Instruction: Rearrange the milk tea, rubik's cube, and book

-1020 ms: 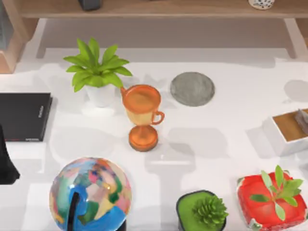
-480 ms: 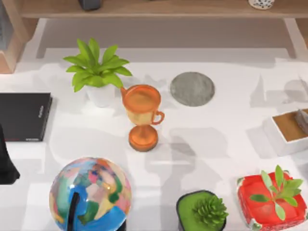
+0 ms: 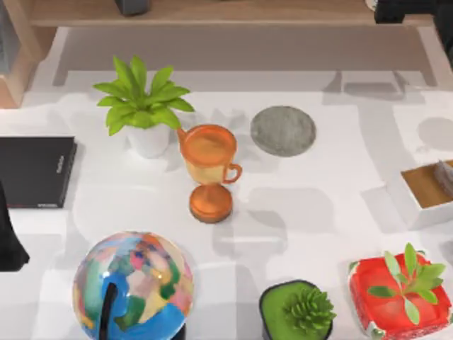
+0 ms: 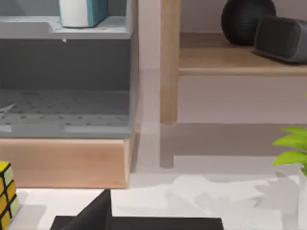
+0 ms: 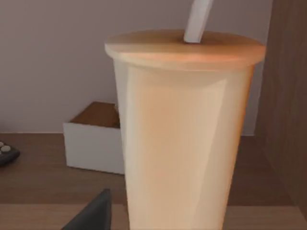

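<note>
The right tool (image 5: 93, 216) is up at the wooden shelf (image 5: 38, 182) past the far right of the table, very near the milk tea (image 5: 182, 139). I cannot tell if this tool is spread or pressed together. The cup stands straight up on the shelf. I think the job now is to grab it. To do that well, the tool should come in level, hold the cup around its middle, squeeze softly so the thin cup does not bend, and lift it straight so nothing spills. Behind the cup sits a white box (image 5: 91, 143), so don't push too far. The cup's bottom is cut off, and so is the top of its straw (image 5: 197, 19). The left tool (image 4: 96, 215) waits by the table's left edge, over the black slab (image 3: 32, 170); I cannot tell its grip either. Close to it, the rubik's cube (image 4: 5, 199) is half cut off. Farther back, on a grey shelf (image 4: 64, 31), a teal and white thing may be the book (image 4: 82, 12), but its top is cut off.
</note>
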